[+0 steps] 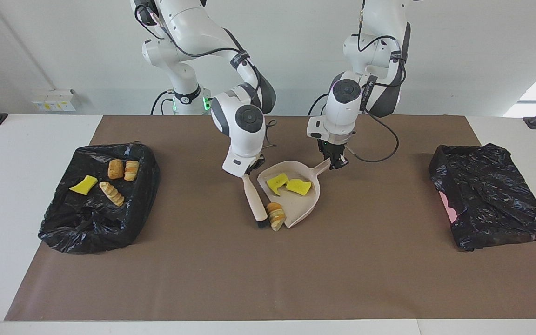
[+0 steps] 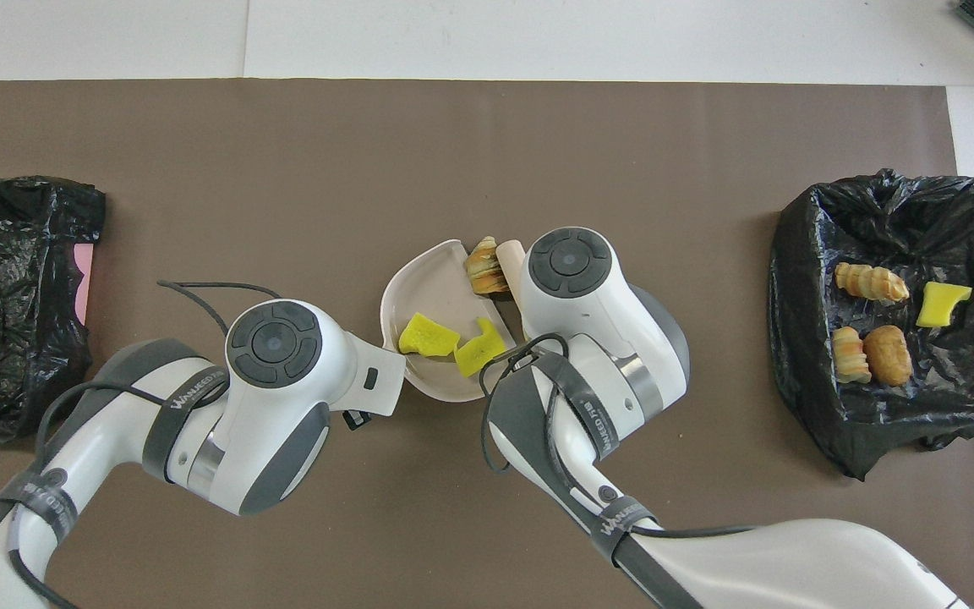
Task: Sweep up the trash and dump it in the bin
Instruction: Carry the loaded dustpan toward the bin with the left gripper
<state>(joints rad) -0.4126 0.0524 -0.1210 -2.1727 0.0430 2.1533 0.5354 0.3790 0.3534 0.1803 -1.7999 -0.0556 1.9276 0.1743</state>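
Observation:
A beige dustpan [image 1: 296, 202] [image 2: 424, 288] lies mid-table, and my left gripper [image 1: 336, 163] is shut on its handle [image 1: 322, 167]. Two yellow sponge pieces of trash [image 1: 277, 180] [image 1: 298, 186] [image 2: 428, 336] rest inside it. A tan bread-like chunk [image 1: 276, 215] [image 2: 483, 266] sits at the pan's open lip. My right gripper [image 1: 248, 171] is shut on a wooden brush [image 1: 255, 197], whose bristled end [image 1: 262, 224] is down on the mat against that chunk. In the overhead view both grippers are hidden under the arms' wrists.
A black-bag-lined bin [image 1: 63, 232] [image 2: 800, 338] at the right arm's end of the table holds several bread chunks and a yellow sponge piece [image 1: 83, 184]. Another black-bagged bin [image 1: 486, 195] [image 2: 13, 279] stands at the left arm's end. A brown mat [image 1: 268, 279] covers the table.

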